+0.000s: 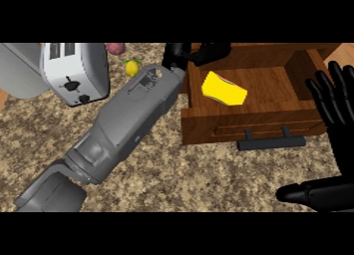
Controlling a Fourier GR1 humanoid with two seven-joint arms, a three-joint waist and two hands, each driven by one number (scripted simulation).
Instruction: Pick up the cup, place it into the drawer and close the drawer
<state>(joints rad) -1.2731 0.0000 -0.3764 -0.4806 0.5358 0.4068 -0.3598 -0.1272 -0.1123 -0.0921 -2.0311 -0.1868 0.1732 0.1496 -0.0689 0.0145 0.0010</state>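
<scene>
The drawer (246,119) stood open in the upper right of the frame, its handle (271,143) toward the lower edge, and the cup (224,89) lay tilted inside it, toward its left side. My left hand (198,52) sat at the top centre, above the cup at the drawer's back left corner, my forearm running down to the lower left. My right hand (341,124) rested at the right edge, just right of the drawer. The toaster (76,72) stood upper left on the counter (194,174), a lemon (133,66) just right of it
</scene>
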